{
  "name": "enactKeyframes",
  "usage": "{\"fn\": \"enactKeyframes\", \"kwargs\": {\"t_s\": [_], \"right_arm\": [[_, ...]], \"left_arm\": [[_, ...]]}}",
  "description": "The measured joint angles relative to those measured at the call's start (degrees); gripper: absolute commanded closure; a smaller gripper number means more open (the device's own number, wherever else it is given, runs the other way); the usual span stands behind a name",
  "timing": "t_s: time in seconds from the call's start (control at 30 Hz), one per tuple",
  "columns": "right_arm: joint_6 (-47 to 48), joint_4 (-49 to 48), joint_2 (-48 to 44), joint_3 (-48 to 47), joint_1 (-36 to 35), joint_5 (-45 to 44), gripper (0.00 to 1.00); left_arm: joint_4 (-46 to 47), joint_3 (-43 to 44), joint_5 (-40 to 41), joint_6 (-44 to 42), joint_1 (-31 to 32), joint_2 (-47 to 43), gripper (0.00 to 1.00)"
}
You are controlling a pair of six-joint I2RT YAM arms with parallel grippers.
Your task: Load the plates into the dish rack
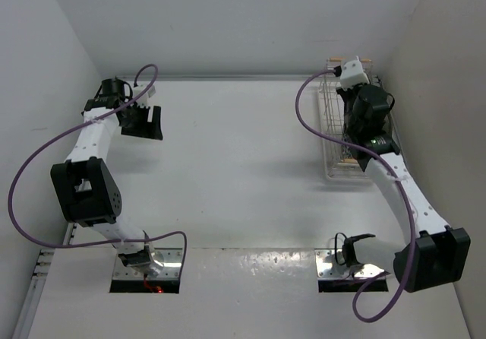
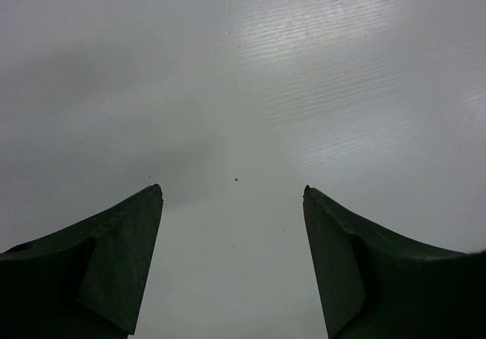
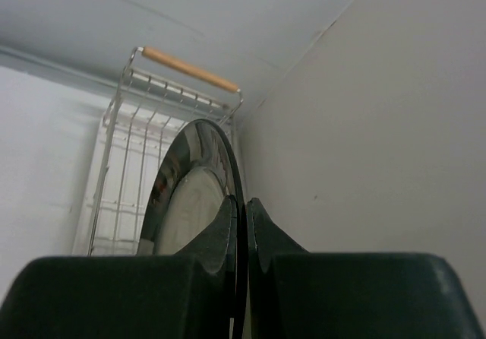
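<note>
Right jaws clamped on plate [image 3: 186,202] rim, on edge above rack [image 3: 190,69]; left jaws apart, empty. Likely stiff, slick, breakable; rim grip suits.

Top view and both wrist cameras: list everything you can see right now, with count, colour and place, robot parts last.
dish rack: one, white wire with wooden handles, far right of the table by the wall.
plate: one in view, dark rim, cream centre, on edge at the rack.
table: one, white, under everything.
cables: two, purple, one looped along each arm.
left gripper: one, black, open, over bare table at far left.
right gripper: one, black, shut on the plate's rim above the rack.
</note>
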State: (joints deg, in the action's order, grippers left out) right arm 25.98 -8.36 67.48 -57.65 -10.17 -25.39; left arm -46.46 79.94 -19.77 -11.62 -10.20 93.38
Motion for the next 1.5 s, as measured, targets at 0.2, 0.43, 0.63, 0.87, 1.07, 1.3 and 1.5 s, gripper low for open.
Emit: {"fn": "enactKeyframes", "kwargs": {"t_s": [0.2, 0.43, 0.63, 0.87, 1.07, 1.3, 1.5], "right_arm": [[-2.16, 0.79, 0.48, 3.58, 1.07, 1.75, 1.0], [-4.39, 0.46, 1.66, 8.26, 1.49, 2.73, 1.0], [-5.75, -1.01, 2.99, 9.31, 1.81, 2.8, 1.0], [-6.49, -0.28, 3.06, 8.68, 1.9, 2.34, 1.0], [-5.86, 1.66, 3.1, 5.07, 1.9, 1.55, 1.0], [-6.54, 1.2, 2.73, 3.3, 1.9, 1.51, 1.0], [-7.98, 2.4, 2.73, 3.82, 1.88, 1.62, 1.0]], "left_arm": [[-0.2, 0.0, 0.0, -0.09, 0.0, 0.0, 0.21], [-0.22, -0.02, 0.04, -0.15, 0.0, 0.0, 0.21], [-0.22, -0.02, 0.04, -0.15, 0.0, 0.0, 0.21], [-0.22, -0.02, 0.13, -0.15, 0.0, 0.0, 0.21], [-0.22, -0.04, 0.15, -0.15, 0.0, 0.02, 0.21], [-0.22, -0.04, 0.24, -0.15, 0.0, 0.02, 0.21], [-0.22, -0.04, 0.26, -0.15, 0.0, 0.02, 0.21]]}}
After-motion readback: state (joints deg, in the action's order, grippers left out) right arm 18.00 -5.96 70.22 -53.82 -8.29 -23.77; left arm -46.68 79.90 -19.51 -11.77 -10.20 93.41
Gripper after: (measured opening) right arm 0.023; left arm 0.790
